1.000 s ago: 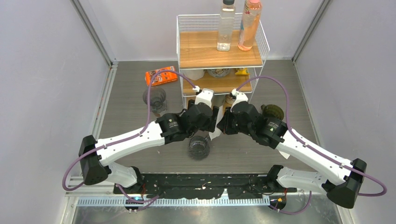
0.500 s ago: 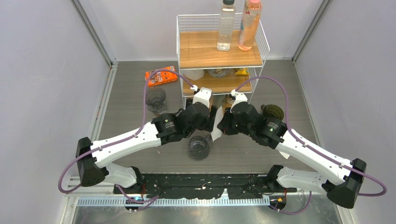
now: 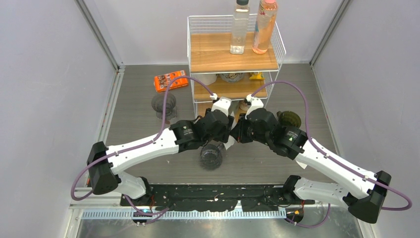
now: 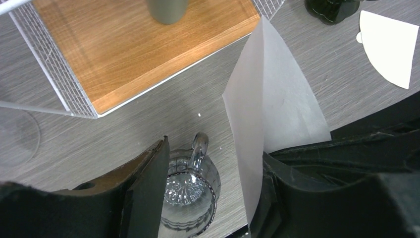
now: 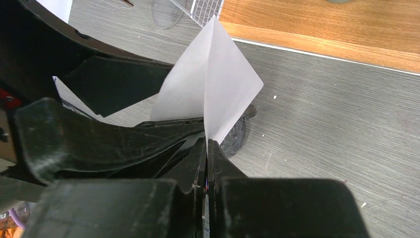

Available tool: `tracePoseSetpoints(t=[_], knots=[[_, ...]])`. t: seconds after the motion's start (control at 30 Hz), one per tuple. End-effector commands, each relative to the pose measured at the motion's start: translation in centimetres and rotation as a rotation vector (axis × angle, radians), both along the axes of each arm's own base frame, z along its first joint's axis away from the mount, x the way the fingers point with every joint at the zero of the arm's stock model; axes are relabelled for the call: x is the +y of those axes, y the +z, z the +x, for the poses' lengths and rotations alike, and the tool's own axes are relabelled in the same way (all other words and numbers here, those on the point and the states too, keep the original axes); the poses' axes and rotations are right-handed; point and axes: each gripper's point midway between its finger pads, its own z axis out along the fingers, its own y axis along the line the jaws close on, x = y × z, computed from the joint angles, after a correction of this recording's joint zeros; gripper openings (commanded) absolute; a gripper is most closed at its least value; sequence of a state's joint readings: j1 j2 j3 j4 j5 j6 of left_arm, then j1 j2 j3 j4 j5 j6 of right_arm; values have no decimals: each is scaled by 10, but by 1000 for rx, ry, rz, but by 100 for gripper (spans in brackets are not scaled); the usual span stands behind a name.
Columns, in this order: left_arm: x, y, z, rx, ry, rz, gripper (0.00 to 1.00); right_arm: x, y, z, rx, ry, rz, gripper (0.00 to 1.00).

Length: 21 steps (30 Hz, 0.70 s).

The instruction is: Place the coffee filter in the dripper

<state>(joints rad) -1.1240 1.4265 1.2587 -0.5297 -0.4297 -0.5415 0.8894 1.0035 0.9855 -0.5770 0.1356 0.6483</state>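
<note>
A white paper coffee filter (image 5: 213,84) is pinched by its lower corner in my right gripper (image 5: 206,144), which is shut on it. It also shows in the left wrist view (image 4: 272,99), standing on edge against the right finger of my left gripper (image 4: 213,158), whose jaws are about half open. The glass dripper (image 4: 190,191), clear with a handle, stands on the table straight below the left jaws. In the top view both grippers meet just above and behind the dripper (image 3: 211,155), and only a sliver of the filter (image 3: 230,142) shows between them.
A wire shelf with wooden boards (image 3: 233,59) stands just behind the grippers, with two bottles (image 3: 239,27) on top. A clear glass (image 3: 163,105) and an orange packet (image 3: 170,80) lie at left, a dark round object (image 3: 288,119) at right. A second filter (image 4: 389,47) lies on the table.
My left arm has shifted slightly to the right, closer to the right gripper. The right gripper stays shut on the filter, almost still. The dripper has not moved.
</note>
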Motion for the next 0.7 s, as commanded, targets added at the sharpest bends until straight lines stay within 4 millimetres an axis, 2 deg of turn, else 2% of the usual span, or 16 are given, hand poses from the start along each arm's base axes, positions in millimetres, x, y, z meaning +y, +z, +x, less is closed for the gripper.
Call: tracePoseSetpoints(t=[0.0,0.2,0.4,0.67], knots=[[-15,23,2,-19,-21,-68,56,3,12,0,-41,16,27,5],[-13,23,2,-20,-8,-70,40,-5,5,3,-32,-23,-12,5],[-1,22,7,-39,44,-32,19,-14,2,5,-33,-62,-36,5],[12,22,12,-57,107,-7,15,-26,-14,3,-2,-96,-100,5]])
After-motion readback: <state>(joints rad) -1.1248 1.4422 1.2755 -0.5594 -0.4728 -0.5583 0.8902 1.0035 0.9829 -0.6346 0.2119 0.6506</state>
